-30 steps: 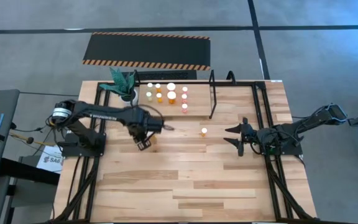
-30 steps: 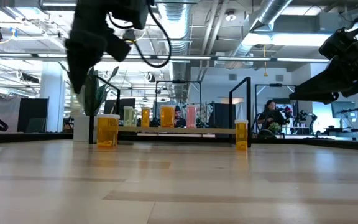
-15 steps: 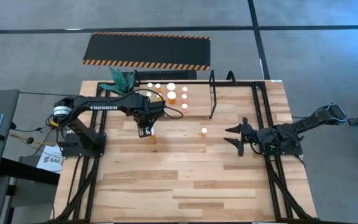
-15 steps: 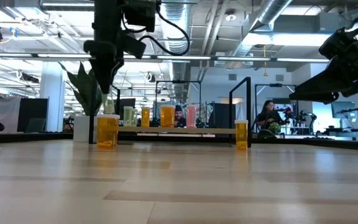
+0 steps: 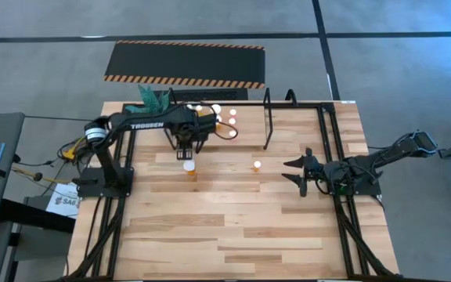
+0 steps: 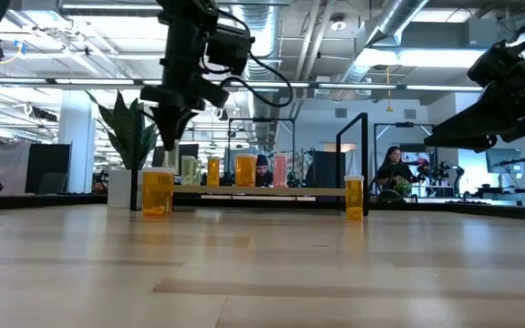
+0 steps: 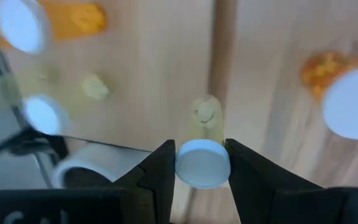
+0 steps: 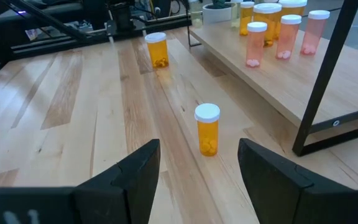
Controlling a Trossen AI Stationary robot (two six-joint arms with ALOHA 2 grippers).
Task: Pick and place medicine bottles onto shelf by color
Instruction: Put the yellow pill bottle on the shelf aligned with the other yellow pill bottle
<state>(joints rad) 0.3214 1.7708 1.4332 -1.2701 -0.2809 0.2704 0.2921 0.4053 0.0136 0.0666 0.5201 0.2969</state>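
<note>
My left gripper [image 5: 186, 146] hangs above the shelf's near edge, shut on a small pale-yellow medicine bottle [image 7: 204, 118] with a white cap. On the light wooden shelf [image 5: 288, 125] stand several white-capped bottles [image 5: 218, 117]. Two orange bottles stand upright on the table in front of it, one [image 5: 188, 166] just nearer than my left gripper and one [image 5: 257, 165] toward the right. My right gripper [image 5: 302, 174] waits open at the table's right side, its fingers facing the second bottle [image 8: 207, 129]. My left gripper pinches the yellow bottle at its white cap [image 7: 202, 163] between its two fingers, one on each side. The fingers come from above, pointing steeply down. The bottle hangs upright below them, lifted clear of the wood.
A green plant in a white pot [image 5: 156, 106] stands at the shelf's left end. Black hoop uprights [image 5: 268, 117] frame the shelf. A black hazard-striped mat [image 5: 185, 64] lies beyond the table. The near half of the table is bare wood [image 5: 233, 235].
My left gripper has carried the yellow bottle toward the table's far edge, from beside the orange bottle to the shelf's near edge, rolling its wrist on the way. It has stayed shut on the bottle. The orange bottle on the table has not moved.
</note>
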